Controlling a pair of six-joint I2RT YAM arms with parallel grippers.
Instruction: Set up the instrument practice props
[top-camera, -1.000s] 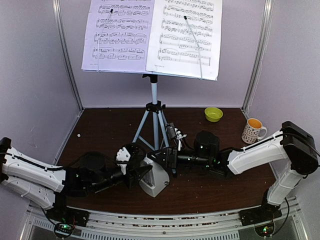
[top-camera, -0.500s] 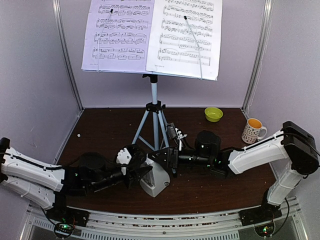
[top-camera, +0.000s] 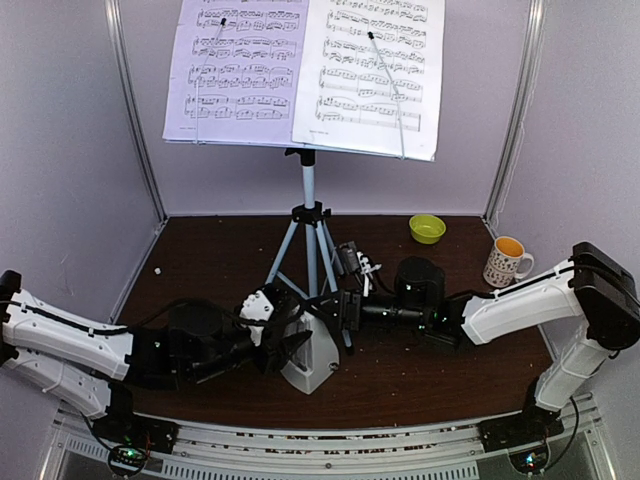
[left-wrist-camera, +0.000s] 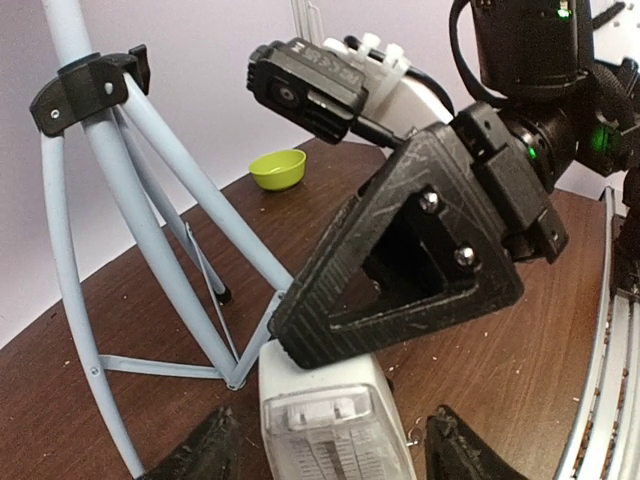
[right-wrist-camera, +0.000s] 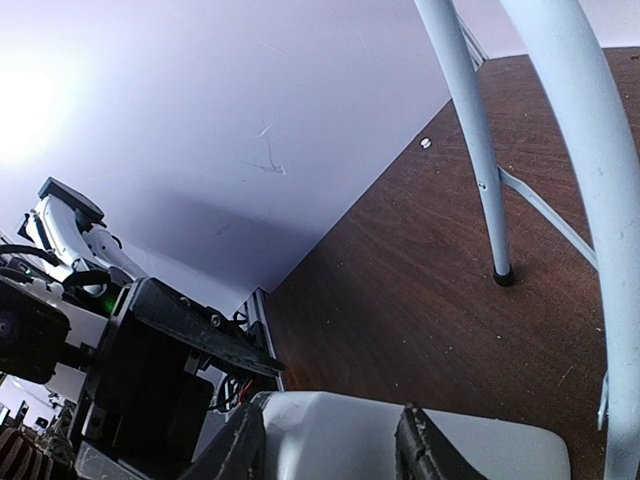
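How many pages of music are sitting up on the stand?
2. One sheet-music page sits on the left side of the music stand, and the other page is right beside it on the right side. More could be hidden behind these two.

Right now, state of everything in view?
Stand, upright, legs spread.
Pages, two, on the stand.
Metronome, upright on table.
Left hand, open around metronome.
Right hand, closed on metronome top.
Bowl, upright.
Mug, upright, orange inside.
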